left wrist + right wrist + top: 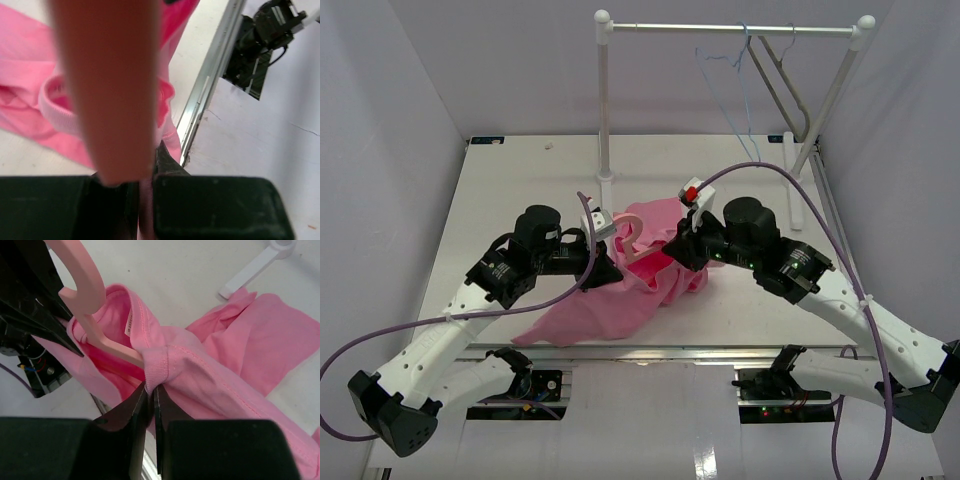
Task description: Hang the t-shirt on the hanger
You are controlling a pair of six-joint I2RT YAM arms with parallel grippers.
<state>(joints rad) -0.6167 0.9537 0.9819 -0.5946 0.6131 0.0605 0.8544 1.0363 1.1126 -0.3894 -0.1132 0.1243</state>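
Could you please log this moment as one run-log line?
left hand: shut on hanger; right hand: shut on t-shirt neckline; hanger arm inside neck opening

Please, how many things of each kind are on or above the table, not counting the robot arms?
Hangers: 3 (pink hanger, blue wire hanger, grey hanger)
Garments: 1 (t-shirt)
Racks: 1 (clothes rack)
Total: 5
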